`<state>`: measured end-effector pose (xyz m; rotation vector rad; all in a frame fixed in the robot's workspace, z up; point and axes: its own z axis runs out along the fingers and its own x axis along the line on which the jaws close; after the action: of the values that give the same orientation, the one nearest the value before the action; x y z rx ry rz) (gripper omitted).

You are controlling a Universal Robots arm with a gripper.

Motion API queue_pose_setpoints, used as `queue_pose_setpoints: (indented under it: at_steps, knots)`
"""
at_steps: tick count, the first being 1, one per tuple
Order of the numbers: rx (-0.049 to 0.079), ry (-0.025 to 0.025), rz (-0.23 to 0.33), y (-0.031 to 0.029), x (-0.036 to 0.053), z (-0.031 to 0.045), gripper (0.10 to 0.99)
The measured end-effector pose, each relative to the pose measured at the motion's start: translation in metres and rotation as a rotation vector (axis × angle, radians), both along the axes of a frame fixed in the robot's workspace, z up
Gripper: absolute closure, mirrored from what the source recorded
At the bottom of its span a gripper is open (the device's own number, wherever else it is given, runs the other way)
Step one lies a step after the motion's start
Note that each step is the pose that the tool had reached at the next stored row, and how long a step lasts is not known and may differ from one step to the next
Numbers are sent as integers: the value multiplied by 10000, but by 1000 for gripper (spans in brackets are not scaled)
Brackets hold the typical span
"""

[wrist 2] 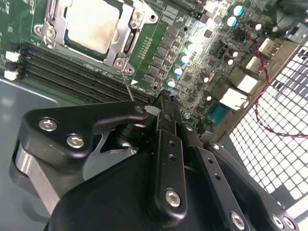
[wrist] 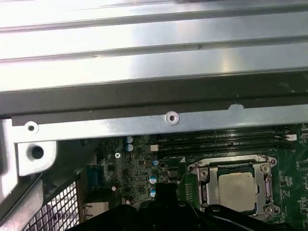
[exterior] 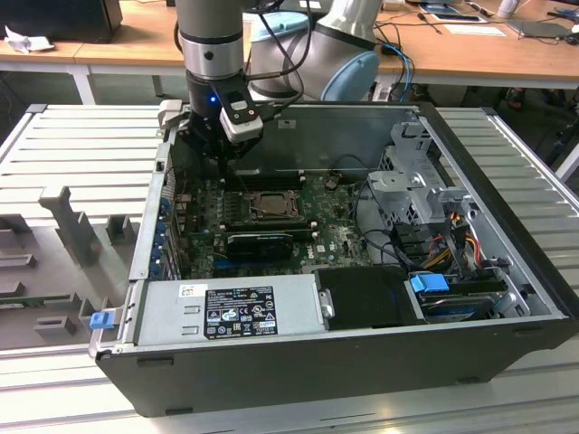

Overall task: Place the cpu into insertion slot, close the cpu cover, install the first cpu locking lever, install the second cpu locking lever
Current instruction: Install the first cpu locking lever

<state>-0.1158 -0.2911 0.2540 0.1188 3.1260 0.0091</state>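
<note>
My gripper (wrist 2: 161, 103) hangs with fingers drawn together, gripping nothing I can see, and just ahead of it the cpu (wrist 2: 91, 24) sits in the insertion slot (wrist: 230, 168), the cpu cover (wrist 2: 50, 28) lowered around it.

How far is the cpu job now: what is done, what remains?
Done: the cpu sits in the insertion slot, and the cpu cover lies flat over it. In hand: the claw is at a thin locking lever that stands up. Left: that lever is not latched yet.
</note>
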Motion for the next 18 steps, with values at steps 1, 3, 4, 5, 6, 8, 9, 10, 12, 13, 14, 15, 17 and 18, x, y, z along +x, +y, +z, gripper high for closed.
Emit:
queue_pose_setpoints:
  at_steps: [1, 3, 4, 5, 6, 8, 9, 10, 12, 13, 14, 15, 17, 18]
  knots:
    - [0, 1, 25, 15, 0, -9, 980]
    - [12, 0, 30, 38, 0, -21, 980]
    - [15, 0, 31, 45, 0, -23, 980]
    - [18, 0, 30, 49, 0, -24, 980]
    - [19, -1, 30, 53, 0, -25, 980]
    - [19, 0, 30, 64, 1, -25, 980]
    - [19, 0, 31, 67, 4, -25, 980]
    - [19, 0, 32, 71, 15, -25, 980]
    - [18, 3, 30, 71, 43, -25, 980]
    - [19, 9, 30, 71, 63, -25, 980]
    - [19, 14, 30, 72, 78, -25, 980]
    - [19, 20, 30, 72, 97, -25, 980]
    - [19, 33, 30, 71, 129, -25, 980]
    - [18, 49, 31, 71, 162, -25, 980]
